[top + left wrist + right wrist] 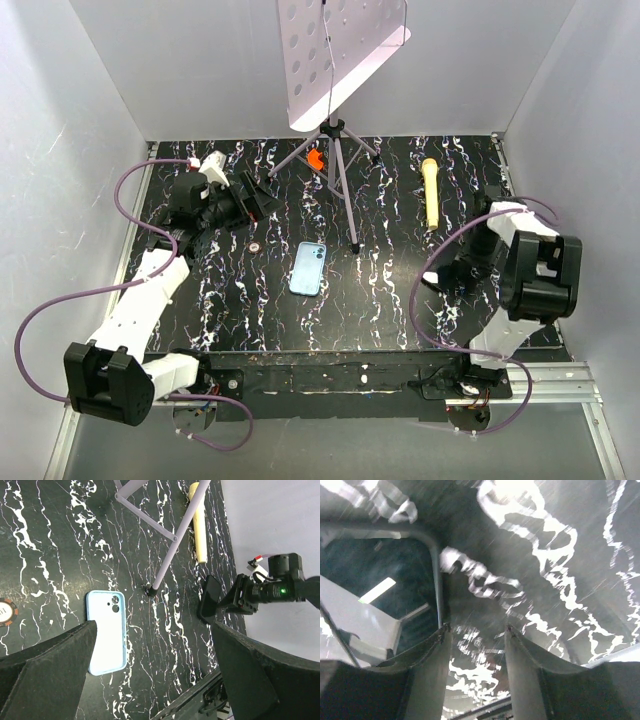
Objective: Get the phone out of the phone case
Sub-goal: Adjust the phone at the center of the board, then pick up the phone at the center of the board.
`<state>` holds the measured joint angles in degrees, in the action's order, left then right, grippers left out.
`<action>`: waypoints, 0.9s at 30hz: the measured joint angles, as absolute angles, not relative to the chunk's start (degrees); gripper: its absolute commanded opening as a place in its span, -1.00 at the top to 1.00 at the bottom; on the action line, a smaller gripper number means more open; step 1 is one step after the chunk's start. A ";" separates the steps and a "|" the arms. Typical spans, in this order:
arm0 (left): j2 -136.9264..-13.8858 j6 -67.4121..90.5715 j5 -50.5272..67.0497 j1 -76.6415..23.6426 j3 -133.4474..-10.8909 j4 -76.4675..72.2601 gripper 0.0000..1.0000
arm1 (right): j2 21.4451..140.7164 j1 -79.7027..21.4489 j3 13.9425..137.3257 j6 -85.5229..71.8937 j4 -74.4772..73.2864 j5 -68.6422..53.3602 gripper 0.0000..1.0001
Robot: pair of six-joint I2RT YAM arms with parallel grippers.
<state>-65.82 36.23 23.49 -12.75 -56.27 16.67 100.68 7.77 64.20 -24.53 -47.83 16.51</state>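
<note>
The light blue phone case [308,268] lies flat in the middle of the table, with no phone in it. It also shows in the left wrist view [106,639], pale inside, camera holes at its far end. The phone [380,600] is at the right gripper: its glossy dark screen with a rounded corner sits just outside the left finger. From the left wrist it is a dark slab [209,598] at that gripper's tip. My right gripper [438,281] [475,627] is low over the table, fingers apart, only table between them. My left gripper [262,197] [155,624] is wide open and empty at the far left.
A tripod stand [338,160] carrying a perforated white board stands at the back centre, one foot [150,591] close to the case. A yellow stick-like object [430,192] lies at the back right. A small round chip [255,243] lies left of the case. An orange item [315,158] sits among the tripod's legs.
</note>
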 measured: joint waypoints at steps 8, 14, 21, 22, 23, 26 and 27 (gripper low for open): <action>-66.11 37.39 25.34 -11.92 -56.27 15.31 -0.99 | 84.25 6.04 59.86 -26.74 -46.52 6.55 -0.64; -66.11 38.15 26.15 -11.40 -56.12 14.35 -0.99 | 83.20 6.24 57.89 -37.58 -40.12 -3.07 -0.70; -66.11 38.19 26.15 -11.38 -55.92 14.13 -0.99 | 88.77 6.24 57.23 -49.89 -37.28 -5.13 -0.74; -66.11 38.19 26.17 -11.38 -55.92 14.13 -0.99 | 88.73 6.24 57.19 -50.74 -37.36 -4.58 -0.75; -66.11 38.22 26.22 -11.35 -55.92 14.11 -0.99 | 88.60 6.24 57.19 -51.37 -37.39 -3.20 -0.75; -66.11 38.46 26.50 -11.35 -55.92 14.11 -0.99 | 88.38 6.26 56.99 -52.42 -37.36 0.40 -0.76; -66.11 38.59 26.63 -11.35 -55.92 14.09 -0.99 | 88.33 6.31 56.60 -52.51 -37.10 1.43 -0.76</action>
<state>-66.11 38.59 26.63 -11.35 -55.92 14.09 88.33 6.31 56.60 -52.51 -37.10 1.43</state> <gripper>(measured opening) 0.993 0.876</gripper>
